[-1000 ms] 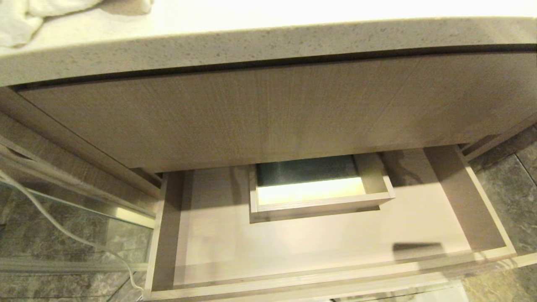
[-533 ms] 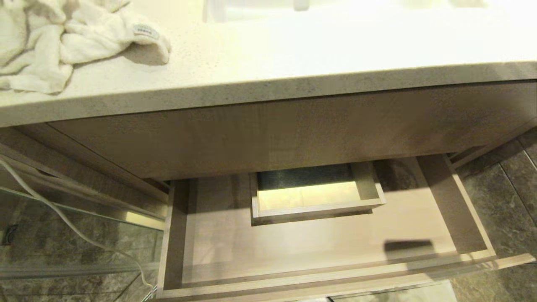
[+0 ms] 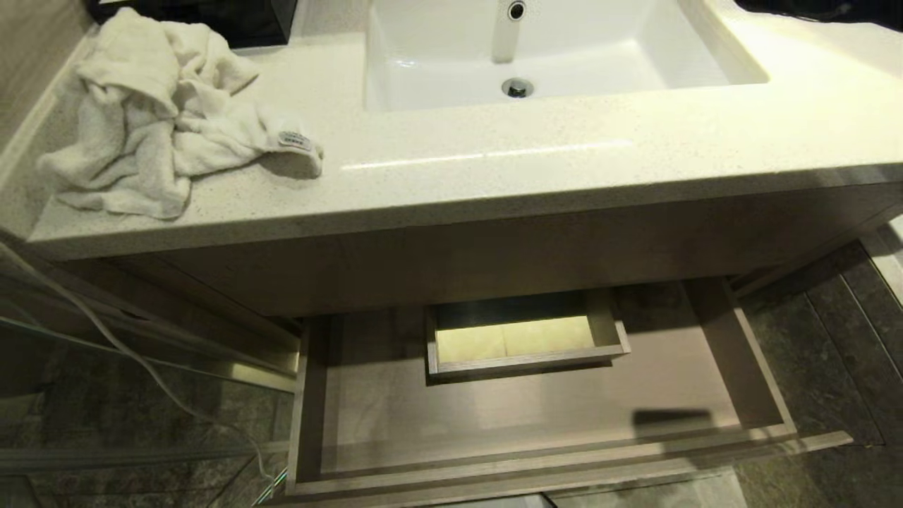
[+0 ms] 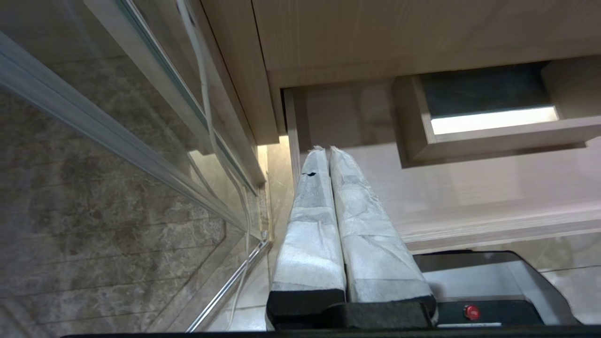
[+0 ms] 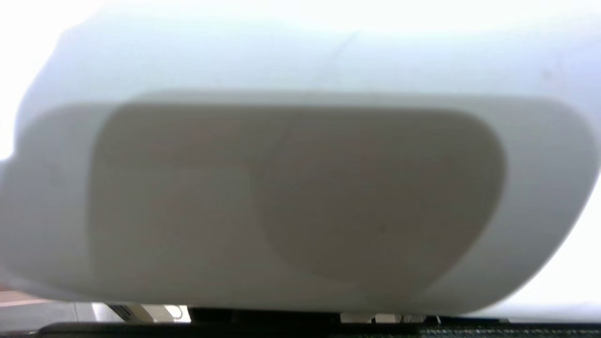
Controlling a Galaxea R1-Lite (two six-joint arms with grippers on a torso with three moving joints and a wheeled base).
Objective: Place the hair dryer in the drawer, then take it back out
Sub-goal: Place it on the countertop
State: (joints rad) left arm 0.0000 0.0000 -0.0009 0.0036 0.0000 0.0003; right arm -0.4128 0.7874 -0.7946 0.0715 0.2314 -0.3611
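The hair dryer (image 5: 300, 188) fills the right wrist view as a smooth white rounded body pressed close to the camera. It hides my right gripper's fingers, which are closed on it. That arm and the dryer are outside the head view. The drawer (image 3: 734, 360) stands pulled open below the counter, with nothing on its light-brown floor and a small boxed notch (image 3: 525, 363) at its back. My left gripper (image 4: 327, 149) hangs parked by the drawer's (image 4: 469, 188) left front corner. Its white-wrapped fingers are pressed together and hold nothing.
A crumpled white towel (image 3: 152, 113) lies on the speckled counter (image 3: 564, 169), left of the white sink (image 3: 550, 49). A black box (image 3: 211, 17) sits behind the towel. A glass panel (image 3: 106, 395) and a thin white cable (image 3: 141, 363) are left of the drawer.
The head camera has risen, so the counter top, towel and sink have come into view. The drawer has stayed open and empty throughout.
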